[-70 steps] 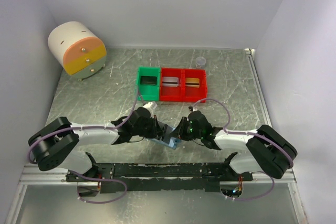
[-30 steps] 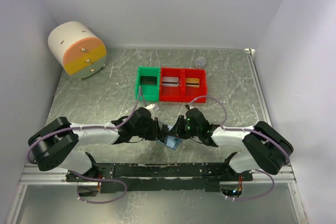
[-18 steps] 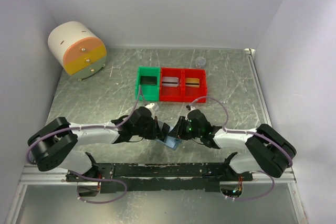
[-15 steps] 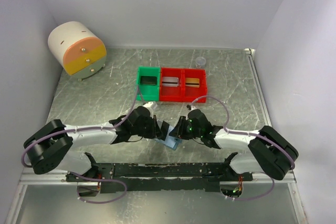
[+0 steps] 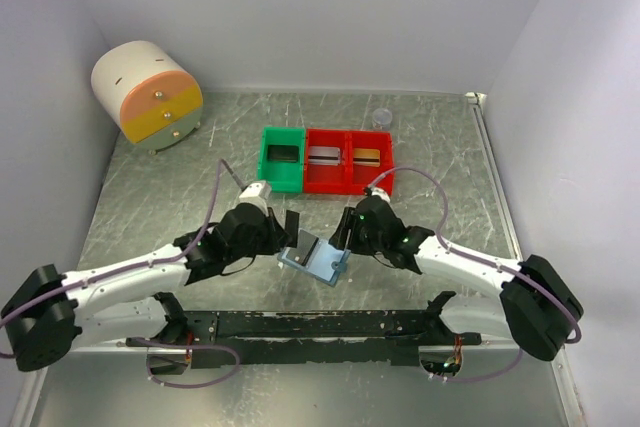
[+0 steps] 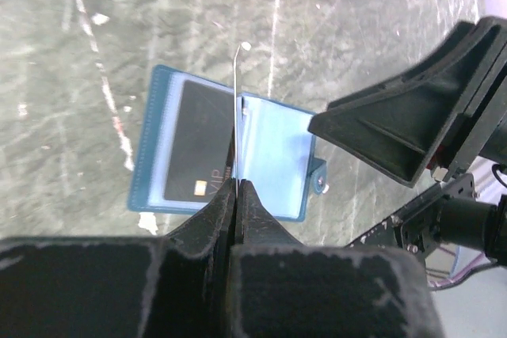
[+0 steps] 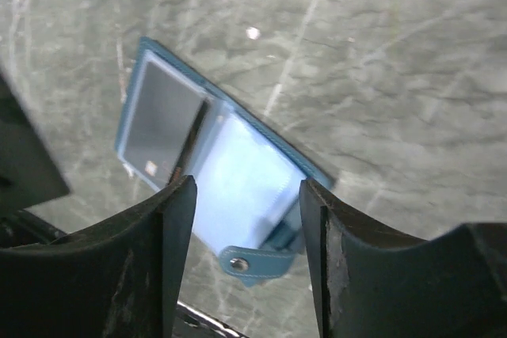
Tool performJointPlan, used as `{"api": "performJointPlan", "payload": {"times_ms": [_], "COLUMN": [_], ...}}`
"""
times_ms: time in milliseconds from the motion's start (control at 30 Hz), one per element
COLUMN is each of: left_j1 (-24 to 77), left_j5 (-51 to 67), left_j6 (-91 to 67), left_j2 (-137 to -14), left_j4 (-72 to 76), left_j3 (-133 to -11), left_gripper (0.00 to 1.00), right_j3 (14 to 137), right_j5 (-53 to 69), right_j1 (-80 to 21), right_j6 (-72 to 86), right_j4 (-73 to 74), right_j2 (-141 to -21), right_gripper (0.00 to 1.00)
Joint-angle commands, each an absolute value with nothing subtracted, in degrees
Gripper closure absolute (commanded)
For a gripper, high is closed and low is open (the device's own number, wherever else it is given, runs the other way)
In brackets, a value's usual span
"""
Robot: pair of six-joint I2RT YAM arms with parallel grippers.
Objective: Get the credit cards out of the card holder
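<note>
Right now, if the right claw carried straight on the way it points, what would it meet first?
Probably the open card holder, on its light blue panel beside the snap tab; how far below it lies is unclear.

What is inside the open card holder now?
One dark card shows in one panel of the card holder; the other panel looks empty. A second card pinched by the left fingers covers the fold.

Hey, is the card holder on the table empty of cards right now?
No, the left wrist view shows a dark card lying in one panel of the open card holder.
</note>
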State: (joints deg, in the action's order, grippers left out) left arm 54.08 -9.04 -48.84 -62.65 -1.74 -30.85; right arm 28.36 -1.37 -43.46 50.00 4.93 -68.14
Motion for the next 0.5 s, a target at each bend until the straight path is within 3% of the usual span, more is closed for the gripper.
{"api": "performJointPlan", "payload": {"times_ms": [0,267,467], "left_j1": [53.9,53.5,52.8], "left_j5": [-17.5,-19.8,-16.8], "left_j6": [-49.7,-48.3,-48.8], "left_j2": [-57.1,-53.5,-53.0], "left_j4": [-8.0,-14.5,-15.5], "left_j3": [-28.9,-29.5,-28.3], "left_gripper": [0.93,0.93,0.93], "right_j3": [28.4,24.8,29.3], "right_j5": [-7.1,0.5,2.2], "right_j1": [-43.3,-43.2,-43.1], "right_j6": [52.4,55.8,52.1], "right_j4": [14.4,3.5,0.7], "right_j2": [-66.4,-73.0,-80.2], "right_gripper": [0.42,0.41,0.44]}}
